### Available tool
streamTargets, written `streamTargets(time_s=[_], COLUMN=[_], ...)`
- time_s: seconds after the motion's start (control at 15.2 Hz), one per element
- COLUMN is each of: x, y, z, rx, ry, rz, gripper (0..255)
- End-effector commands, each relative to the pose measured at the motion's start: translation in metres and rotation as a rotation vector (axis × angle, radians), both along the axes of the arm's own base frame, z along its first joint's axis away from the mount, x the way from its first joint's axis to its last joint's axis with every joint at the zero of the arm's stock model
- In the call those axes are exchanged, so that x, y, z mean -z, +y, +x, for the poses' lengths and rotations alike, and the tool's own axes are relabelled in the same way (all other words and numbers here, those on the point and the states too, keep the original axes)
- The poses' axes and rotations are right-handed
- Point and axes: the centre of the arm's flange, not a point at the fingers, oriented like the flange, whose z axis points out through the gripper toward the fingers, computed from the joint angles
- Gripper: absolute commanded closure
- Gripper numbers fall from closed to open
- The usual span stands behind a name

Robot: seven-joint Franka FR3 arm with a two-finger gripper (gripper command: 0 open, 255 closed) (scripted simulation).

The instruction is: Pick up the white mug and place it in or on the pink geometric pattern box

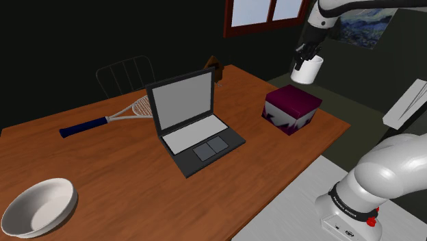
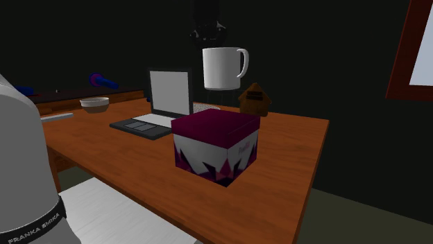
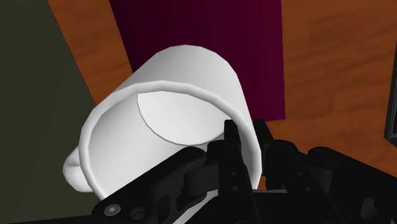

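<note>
The white mug hangs in the air above the table, my black gripper shut on its rim. Below it stands the box, with a dark magenta lid and white-and-magenta zigzag sides. From the second exterior view the mug floats well above the box, handle toward that view's right, with the gripper dark above it. Through the wrist camera the mug opens toward me, one finger inside its rim, and the box lid lies beyond it.
An open laptop sits mid-table on the wooden table. A tennis racket lies behind it and a white bowl is at the near left. A small brown house-shaped object stands behind the box. My stand is lower right.
</note>
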Motion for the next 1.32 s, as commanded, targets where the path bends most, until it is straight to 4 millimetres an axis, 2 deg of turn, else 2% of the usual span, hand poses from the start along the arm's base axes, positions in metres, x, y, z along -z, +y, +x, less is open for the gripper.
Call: streamTargets(time_s=[0.0, 0.86, 1.25], x=[0.01, 0.078, 0.081], y=[-0.001, -0.001, -0.001], z=[-0.002, -0.002, -0.002], rx=[0.0, 0.0, 0.0], ry=[0.0, 0.0, 0.0], rz=[0.0, 0.0, 0.0], gripper=[255, 255, 255])
